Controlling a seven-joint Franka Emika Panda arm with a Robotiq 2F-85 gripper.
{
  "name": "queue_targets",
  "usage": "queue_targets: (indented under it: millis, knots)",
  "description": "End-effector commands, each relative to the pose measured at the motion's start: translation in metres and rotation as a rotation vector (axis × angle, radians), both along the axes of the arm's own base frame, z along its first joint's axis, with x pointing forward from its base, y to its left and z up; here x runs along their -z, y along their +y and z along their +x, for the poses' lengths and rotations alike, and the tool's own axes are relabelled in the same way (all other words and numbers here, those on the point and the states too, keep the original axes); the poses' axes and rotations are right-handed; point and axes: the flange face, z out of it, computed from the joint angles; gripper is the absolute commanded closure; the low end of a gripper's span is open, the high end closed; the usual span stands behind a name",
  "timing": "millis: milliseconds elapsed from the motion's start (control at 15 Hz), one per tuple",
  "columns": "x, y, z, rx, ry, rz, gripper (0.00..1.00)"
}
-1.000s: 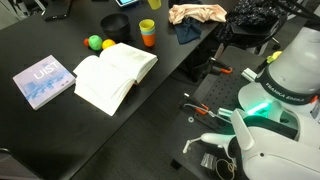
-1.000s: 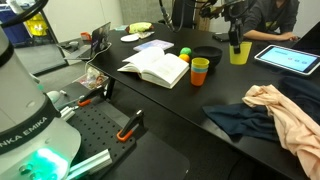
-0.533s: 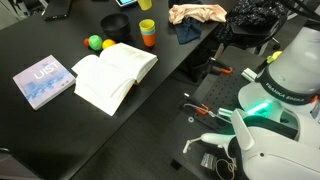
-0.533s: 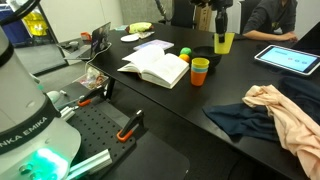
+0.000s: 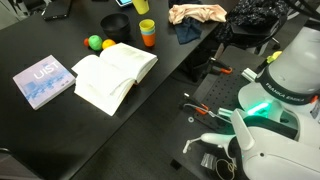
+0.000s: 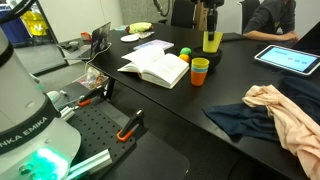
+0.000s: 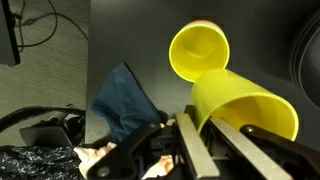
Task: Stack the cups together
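My gripper is shut on the rim of a yellow cup and holds it in the air above the black table. In the wrist view the cup's wall runs between my gripper's two fingers. Just beyond it, lower down, stands a stack of cups, a yellow one nested in an orange one. That stack stands on the table beside the open book in both exterior views. The held cup barely shows at the top edge of an exterior view.
An open book lies by the stack, with green and yellow balls and a closed blue book nearby. A black bowl sits to one side of the held cup. Cloths and a tablet lie to one side.
My gripper has carried the yellow cup sideways across the table towards the stack, keeping its hold. The stack, books and balls have not moved.
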Motion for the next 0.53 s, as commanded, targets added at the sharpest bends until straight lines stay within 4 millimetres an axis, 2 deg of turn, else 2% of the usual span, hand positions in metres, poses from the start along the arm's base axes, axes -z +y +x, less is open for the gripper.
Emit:
queue_targets:
  millis: [0,467]
  knots:
    - [-0.002,0.007,-0.007,-0.022,0.034,0.054,0.96]
    - [0.014,0.009,-0.016,-0.029,0.09,0.074,0.96]
